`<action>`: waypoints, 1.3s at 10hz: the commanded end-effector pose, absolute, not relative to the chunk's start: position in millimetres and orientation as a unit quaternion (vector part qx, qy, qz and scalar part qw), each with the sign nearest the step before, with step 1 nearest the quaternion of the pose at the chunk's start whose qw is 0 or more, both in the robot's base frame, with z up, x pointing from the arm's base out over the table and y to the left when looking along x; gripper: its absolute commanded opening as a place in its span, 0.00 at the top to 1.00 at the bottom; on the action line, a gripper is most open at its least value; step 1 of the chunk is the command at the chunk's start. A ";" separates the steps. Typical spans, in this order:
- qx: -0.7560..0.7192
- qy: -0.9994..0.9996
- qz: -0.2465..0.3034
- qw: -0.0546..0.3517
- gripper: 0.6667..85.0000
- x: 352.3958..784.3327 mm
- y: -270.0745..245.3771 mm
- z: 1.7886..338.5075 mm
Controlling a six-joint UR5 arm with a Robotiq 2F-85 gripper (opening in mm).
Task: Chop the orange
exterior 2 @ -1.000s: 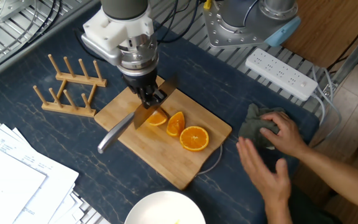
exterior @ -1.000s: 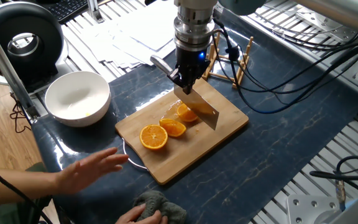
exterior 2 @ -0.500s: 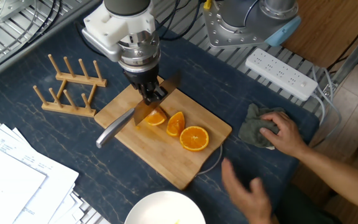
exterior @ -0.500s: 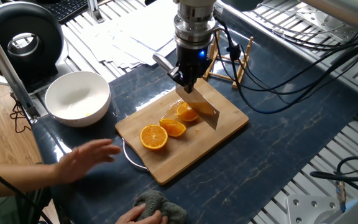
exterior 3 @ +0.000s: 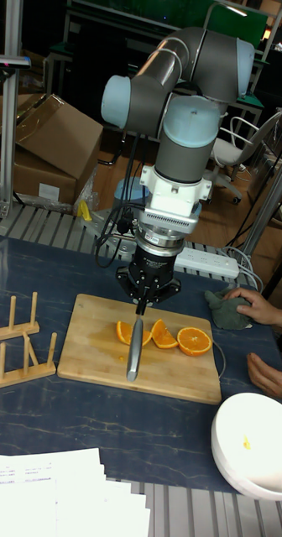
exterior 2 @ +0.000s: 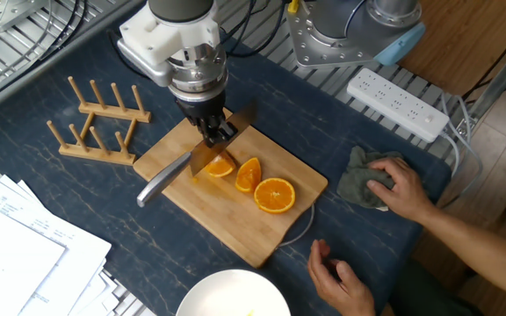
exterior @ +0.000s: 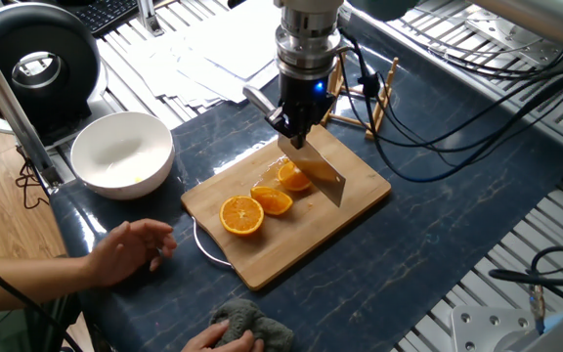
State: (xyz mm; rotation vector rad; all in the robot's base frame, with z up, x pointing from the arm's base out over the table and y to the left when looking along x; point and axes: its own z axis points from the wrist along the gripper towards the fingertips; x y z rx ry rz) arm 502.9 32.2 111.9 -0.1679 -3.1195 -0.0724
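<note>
The orange (exterior: 291,177) is a chunky domed piece lying on the bamboo cutting board (exterior: 301,242), directly under the knife blade (exterior: 322,172). My gripper (exterior: 296,134) points straight down and is shut on the knife where blade meets handle. The steel handle (exterior 2: 160,186) sticks out sideways. From the other side the orange (exterior 2: 220,168) shows just below the gripper (exterior 2: 214,138), with the blade edge resting on or just above it. In the tall view the knife (exterior 3: 134,346) crosses the orange (exterior 3: 124,332) below the gripper (exterior 3: 145,299).
A slim wedge (exterior: 273,201) and a round half (exterior: 242,216) lie beside the orange. A white bowl (exterior: 122,154) and a wooden rack (exterior 2: 95,125) flank the board. One person's hand (exterior: 130,250) hovers near the board; the other rests on a grey cloth (exterior 2: 363,181).
The person's free hand has pulled back from the board toward the table edge and curled. My gripper and the knife have barely shifted.
</note>
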 end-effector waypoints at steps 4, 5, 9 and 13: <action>-0.055 -0.998 -0.031 -0.004 0.99 506.1 27.9 104.6; -0.056 -0.998 -0.037 -0.004 0.99 506.2 30.5 104.5; -0.057 -0.997 -0.042 -0.006 0.99 508.8 29.7 100.9; -0.056 -0.997 -0.045 -0.010 0.99 513.0 24.2 93.3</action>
